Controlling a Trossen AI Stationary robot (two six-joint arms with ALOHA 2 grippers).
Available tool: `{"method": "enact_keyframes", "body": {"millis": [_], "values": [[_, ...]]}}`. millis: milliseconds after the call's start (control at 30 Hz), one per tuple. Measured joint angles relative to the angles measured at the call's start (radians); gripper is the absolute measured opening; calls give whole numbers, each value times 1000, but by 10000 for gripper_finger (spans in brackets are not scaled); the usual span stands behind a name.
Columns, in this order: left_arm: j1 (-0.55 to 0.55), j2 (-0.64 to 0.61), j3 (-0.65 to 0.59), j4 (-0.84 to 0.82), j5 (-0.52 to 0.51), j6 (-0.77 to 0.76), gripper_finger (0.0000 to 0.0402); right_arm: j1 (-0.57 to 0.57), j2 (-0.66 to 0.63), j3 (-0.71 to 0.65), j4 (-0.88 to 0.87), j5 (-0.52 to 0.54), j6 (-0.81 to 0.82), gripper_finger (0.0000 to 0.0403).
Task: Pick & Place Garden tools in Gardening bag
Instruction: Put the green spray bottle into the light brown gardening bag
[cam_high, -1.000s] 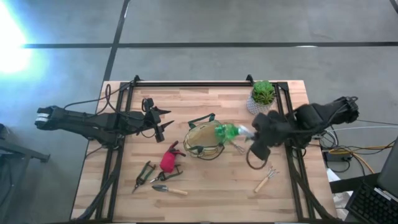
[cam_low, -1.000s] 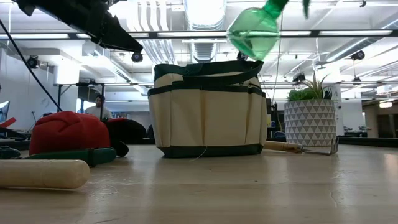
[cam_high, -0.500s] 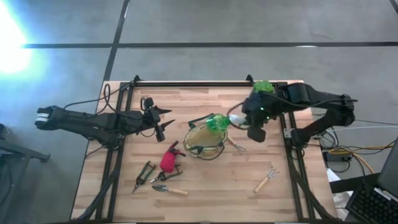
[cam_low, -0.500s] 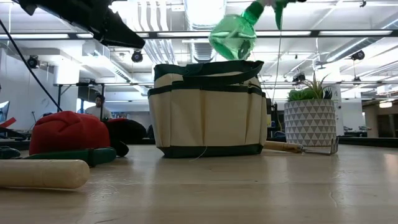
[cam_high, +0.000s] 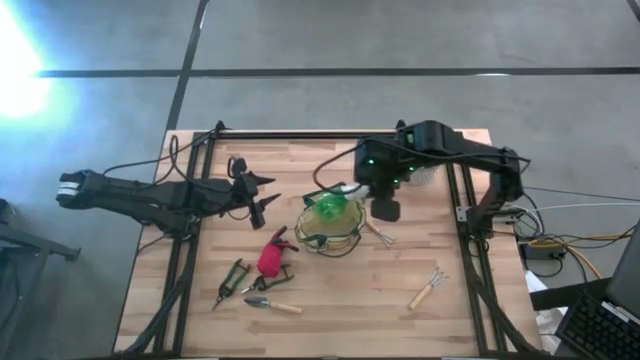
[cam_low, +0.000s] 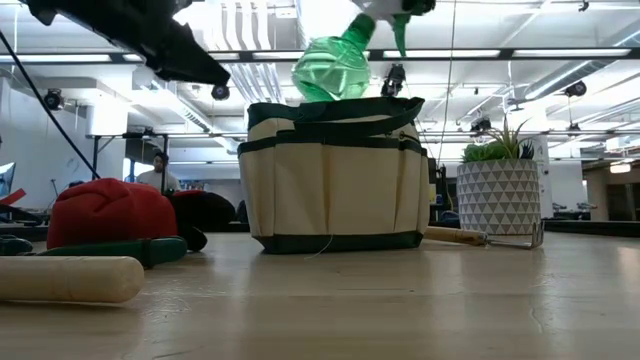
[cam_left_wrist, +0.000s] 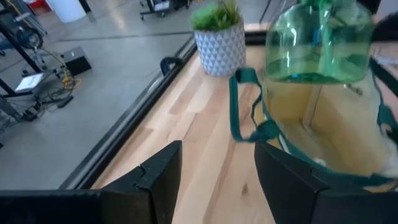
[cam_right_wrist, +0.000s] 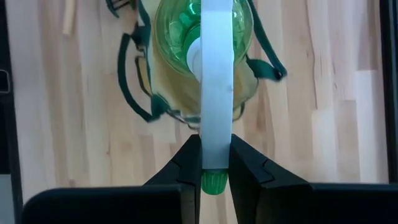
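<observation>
Wooden table (cam_high: 330, 300), bottle now carried across to above the bag.

Largest first: gardening bag (cam_high: 331, 228) standing open directly beneath the right tool (cam_right_wrist: 210, 163); in the low view, beige wall with pockets upright (cam_low: 335, 180). Next, spray bottle (cam_high: 330, 207) pinched at its white head between that tool's fingers, shifted over the last second from the plant side to right over the bag's mouth, round belly hanging just above the rim (cam_low: 333, 68), tilted, not yet inside. Means: carry looks nearly done, lowering and release still to come. Left tool (cam_high: 262, 196) parked well to the far side of the bag from the right tool, fingers spread, empty. Smaller still, on that same far side: red-and-black piece (cam_high: 272, 256), pruners (cam_high: 231, 281), trowel (cam_high: 272, 304); one fork (cam_high: 428, 288) off apart, another (cam_high: 378, 234) just beside the bag, all still out.
</observation>
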Motion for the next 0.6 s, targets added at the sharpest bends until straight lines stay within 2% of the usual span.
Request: {"method": "enact_keyframes", "body": {"millis": [200,600], "values": [[0,3,0,-19,0,-1,204,2,37,39,-3,-8,-4,39],[0,3,0,-23,-1,-26,204,-1,39,-65,-4,-3,4,39]]}}
